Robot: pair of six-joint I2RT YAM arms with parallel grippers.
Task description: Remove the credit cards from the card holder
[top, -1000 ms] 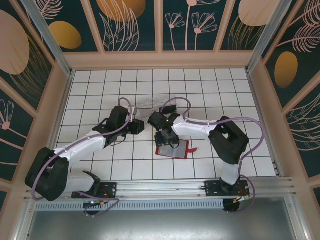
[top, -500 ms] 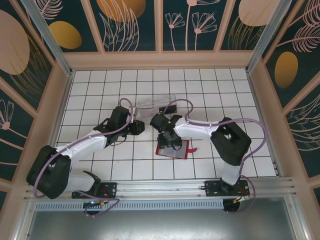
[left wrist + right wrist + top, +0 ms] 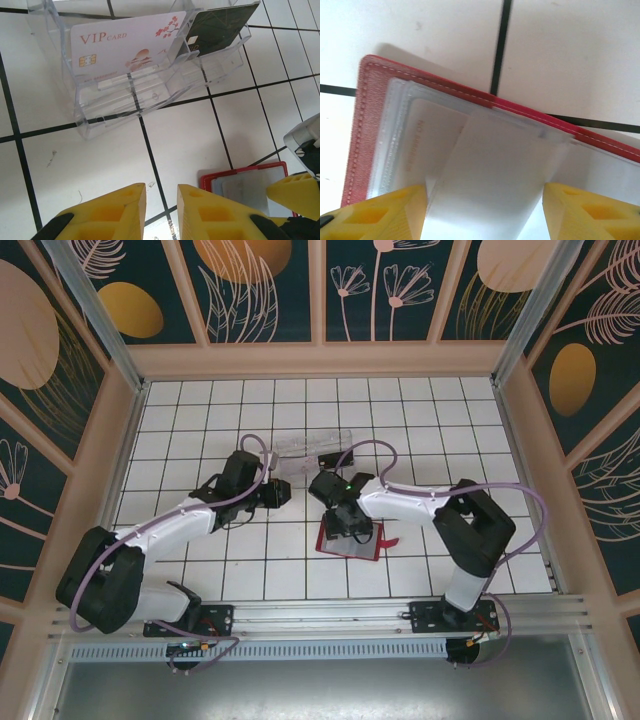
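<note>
Right hand (image 3: 485,202) is hanging straight over the open red card holder (image 3: 361,125). Its yellow fingers (image 3: 375,215) are standing wide apart, one on each side of a pale translucent flap (image 3: 490,170). Whether the pads are touching the flap's edges, cannot tell.

The holder is lying flat on the tiled table (image 3: 200,420), directly under the right hand (image 3: 345,520), with its far stitched edge running slantwise across the wrist view. A pale card with faint lettering (image 3: 417,145) is sitting in a clear sleeve at the holder's left end, partly under the flap. Its long axis is running away from the hand, towards the red edge.

Left hand (image 3: 161,202) is holding nothing, its fingers drawn close with a narrow gap between them. It is hovering to the left of the holder (image 3: 245,186) and apart from it, facing the clear plastic tray (image 3: 85,107), where a white VIP card (image 3: 125,47) and a dark card (image 3: 220,25) are standing.

Judgement: the right arm is far the nearer one; any pull should be running along the sleeve, back towards the hand.
</note>
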